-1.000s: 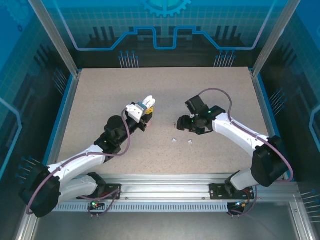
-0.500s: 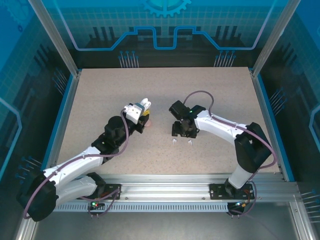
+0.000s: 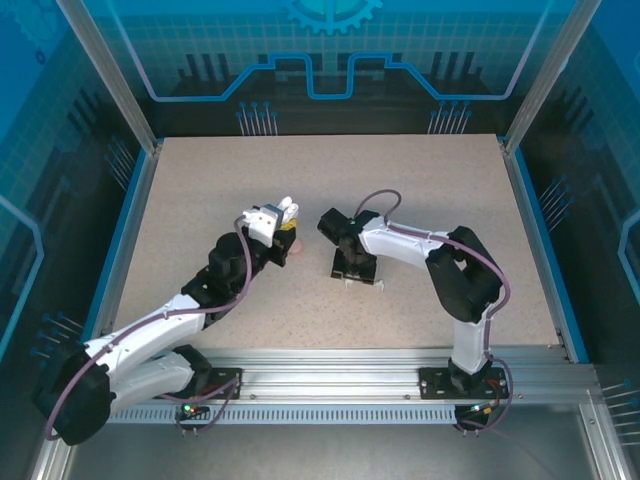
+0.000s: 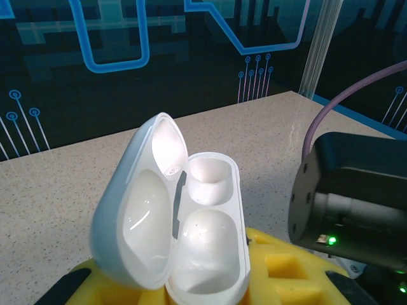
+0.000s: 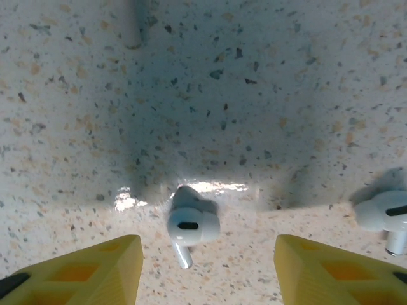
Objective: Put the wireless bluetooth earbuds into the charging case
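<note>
**Case held open at left, right jaws straddling a bud on the desk**

Left arm: left jaws clenched on the white charging case (image 4: 203, 254), which sits between the yellow pads (image 4: 283, 270) and is lifted off the desk (image 3: 190, 200). The lid is swung open to the left. Both wells look empty in the left wrist view, with no bud seated.

Just right of that wrist, a small pinkish-tan thing (image 3: 290, 242) lies on the desk. It is too small to identify.

Centre: right arm (image 3: 420, 245) is folded in toward the middle, tool end pointing down at the desk. Its black link shows at the right edge of the left wrist view, close to the case.

Right jaws released, with yellow fingertips (image 5: 95, 270) standing apart on either side of a white earbud (image 5: 191, 225). Neither tip touches it. The bud lies flat on the desk, stem toward the camera.

Further right, a second white earbud (image 5: 385, 216) lies on the desk outside the right fingertip, near the frame edge.
</note>
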You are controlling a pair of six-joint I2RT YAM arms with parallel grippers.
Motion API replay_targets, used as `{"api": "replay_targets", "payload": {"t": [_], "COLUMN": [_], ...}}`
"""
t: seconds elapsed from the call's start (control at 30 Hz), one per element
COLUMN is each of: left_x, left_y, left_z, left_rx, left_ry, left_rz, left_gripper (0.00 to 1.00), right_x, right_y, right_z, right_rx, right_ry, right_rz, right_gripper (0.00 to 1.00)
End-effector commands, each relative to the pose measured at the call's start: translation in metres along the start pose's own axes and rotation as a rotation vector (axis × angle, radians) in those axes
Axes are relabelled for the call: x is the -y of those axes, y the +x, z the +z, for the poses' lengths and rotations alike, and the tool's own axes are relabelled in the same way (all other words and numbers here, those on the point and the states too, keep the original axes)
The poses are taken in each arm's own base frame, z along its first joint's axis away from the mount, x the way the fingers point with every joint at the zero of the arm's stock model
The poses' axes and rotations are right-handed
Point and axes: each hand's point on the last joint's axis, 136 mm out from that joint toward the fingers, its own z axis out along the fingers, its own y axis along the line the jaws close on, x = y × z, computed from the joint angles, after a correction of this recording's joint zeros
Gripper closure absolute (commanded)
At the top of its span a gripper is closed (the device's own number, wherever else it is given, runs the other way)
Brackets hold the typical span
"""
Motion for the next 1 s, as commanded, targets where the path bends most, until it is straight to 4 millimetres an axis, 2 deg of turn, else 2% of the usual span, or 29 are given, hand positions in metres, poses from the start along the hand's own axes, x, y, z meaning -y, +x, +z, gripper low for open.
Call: {"api": "replay_targets", "payload": {"t": [0.0,0.57,0.97], "left_x": [0.0,0.002,0.004], "left_y": [-0.017,-0.019,-0.017], "left_z": [-0.005,-0.006,-0.004], "left_rx": [0.051,0.063,0.055], "left_ry": [-0.007,0.008,0.016], "left_rz": [-0.021,-0.032,-0.037], "left_gripper": [1.0,1.0,1.0], "right_x": [-0.001,-0.002,0.005], "right_y": [0.007,0.01,0.009], "right_z": [0.001,0.016,0.029], "right_rx": [-0.028,-0.054,-0.068], "right_ry": [0.039,0.057,0.056], "right_rz": [0.039,0.073,0.128], "right_gripper": [0.44,0.51,0.56]}}
